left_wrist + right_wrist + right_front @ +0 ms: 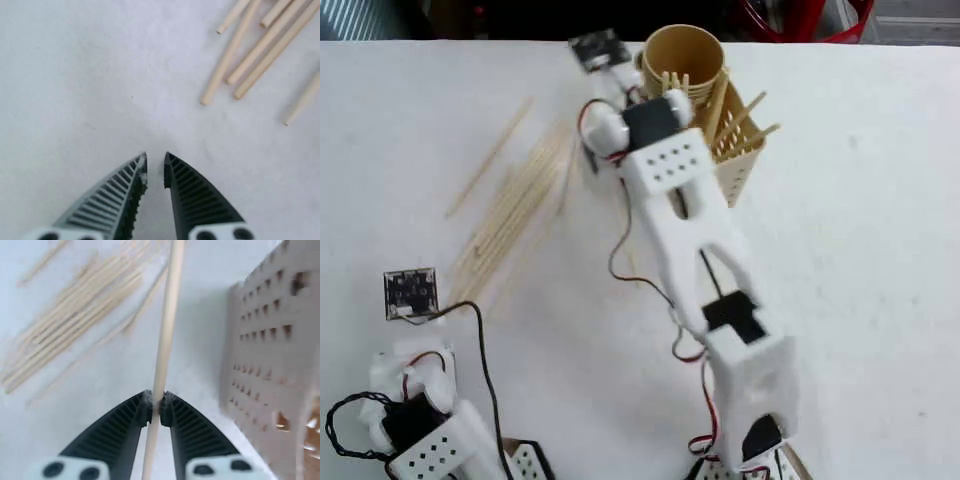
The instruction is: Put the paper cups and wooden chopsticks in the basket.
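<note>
At the far centre of the bench point(860, 250), the basket point(745, 172) is already holding the stacked paper cups point(682, 55) and several sticks point(742, 118). The right end effector point(156, 407) is pinching one wooden chopstick point(167, 325) just left of the basket wall, not yet in. The left end effector point(155, 162) is sitting near left, slightly parted, empty. Loose chopsticks point(515, 215) are lying left of the basket; judged roughly half done.

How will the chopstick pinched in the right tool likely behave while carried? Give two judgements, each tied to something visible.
Probably stiff and light: the chopstick runs straight, with no sag, out from the right tool. It may well pivot or slip, since only the tips pinch it at one narrow spot, with a long stretch sticking out beyond.
</note>
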